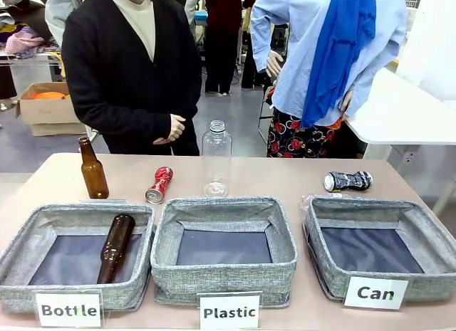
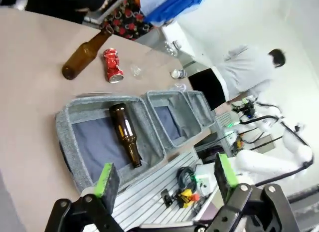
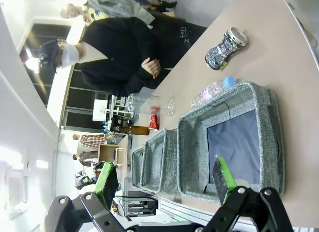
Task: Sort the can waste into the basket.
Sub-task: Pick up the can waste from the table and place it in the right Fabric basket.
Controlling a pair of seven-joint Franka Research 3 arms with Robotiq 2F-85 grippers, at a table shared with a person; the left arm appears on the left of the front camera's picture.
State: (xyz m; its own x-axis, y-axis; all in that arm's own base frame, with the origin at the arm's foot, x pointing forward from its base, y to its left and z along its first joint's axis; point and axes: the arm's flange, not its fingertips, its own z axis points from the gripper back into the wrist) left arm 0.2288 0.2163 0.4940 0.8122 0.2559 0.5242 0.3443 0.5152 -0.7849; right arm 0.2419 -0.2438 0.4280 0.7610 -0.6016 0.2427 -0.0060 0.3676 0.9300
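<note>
A dented shiny red can (image 1: 159,184) beside a brown glass bottle (image 1: 92,170) and a crumpled black-and-white can (image 1: 348,181) lie on the table just behind the grey woven basket (image 1: 324,281) row, while the left gripper (image 2: 166,174) and right gripper (image 3: 164,176) hang spread wide, holding nothing.

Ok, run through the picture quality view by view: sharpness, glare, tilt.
Front view: sharp and evenly lit, the card on the Can basket readable. Left wrist view: rolled and slightly soft, the red can distinct. Right wrist view: turned sideways, washed-out glare along the left edge, the patterned can crisp.
</note>
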